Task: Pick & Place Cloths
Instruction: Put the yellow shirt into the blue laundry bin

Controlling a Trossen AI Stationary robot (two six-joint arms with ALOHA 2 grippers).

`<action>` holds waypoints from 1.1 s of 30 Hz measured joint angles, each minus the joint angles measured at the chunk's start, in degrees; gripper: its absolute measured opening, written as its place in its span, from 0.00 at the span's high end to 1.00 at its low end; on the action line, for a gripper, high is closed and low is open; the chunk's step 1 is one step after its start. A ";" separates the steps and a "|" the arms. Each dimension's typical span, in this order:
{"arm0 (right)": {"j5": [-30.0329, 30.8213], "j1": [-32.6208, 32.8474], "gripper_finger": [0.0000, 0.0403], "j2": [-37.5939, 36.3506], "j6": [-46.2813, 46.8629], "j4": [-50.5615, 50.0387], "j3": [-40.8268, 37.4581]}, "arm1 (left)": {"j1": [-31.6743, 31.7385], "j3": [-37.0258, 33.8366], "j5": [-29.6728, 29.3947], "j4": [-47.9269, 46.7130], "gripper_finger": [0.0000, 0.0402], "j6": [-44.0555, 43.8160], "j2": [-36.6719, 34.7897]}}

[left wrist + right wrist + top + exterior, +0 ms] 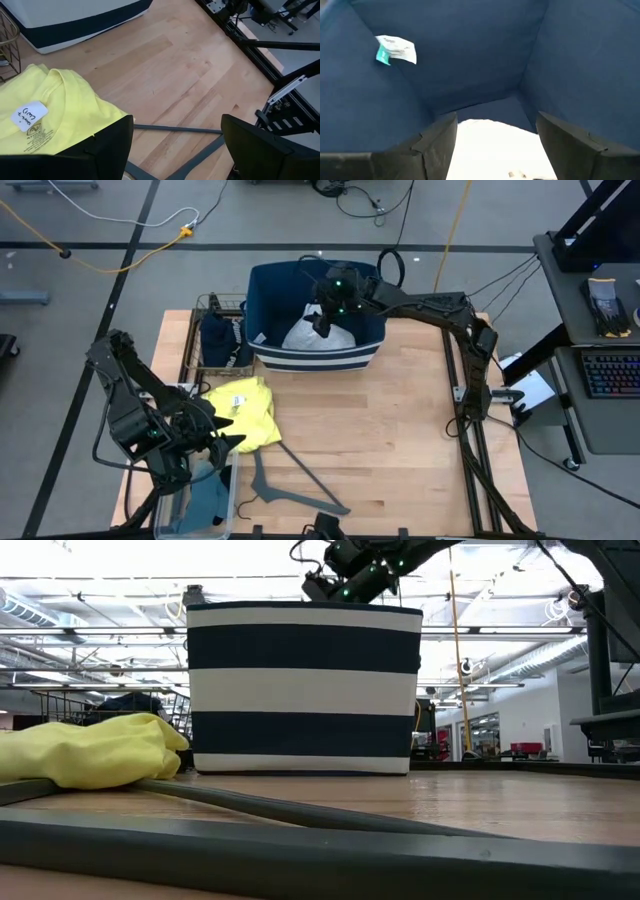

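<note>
Tools both gape: we see the right tool above the white cloth in the striped bin, the left tool beside the yellow cloth.

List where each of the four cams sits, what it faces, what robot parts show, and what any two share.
High: overhead, straight down; both arms, striped bin, yellow cloth, white cloth.
Low: tabletop level, facing bin; right arm above it.
Left wrist: over the table, facing the yellow cloth; open left hand.
Right wrist: inside the bin, facing the white cloth; open right hand.
Shared: high, low and left wrist all see the yellow cloth.
</note>
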 joint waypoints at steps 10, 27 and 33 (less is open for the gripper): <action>0.08 1.93 0.34 -5.07 0.00 0.82 -0.04 | 4.27 0.00 3.65 0.00 0.24 7.55 0.04; 0.52 3.02 0.34 -5.64 -0.04 2.08 -0.02 | 6.66 0.00 7.85 0.08 0.24 10.19 0.04; 0.54 2.89 0.34 -5.64 -0.01 2.14 -0.02 | 6.66 0.00 7.84 0.08 0.24 10.25 0.04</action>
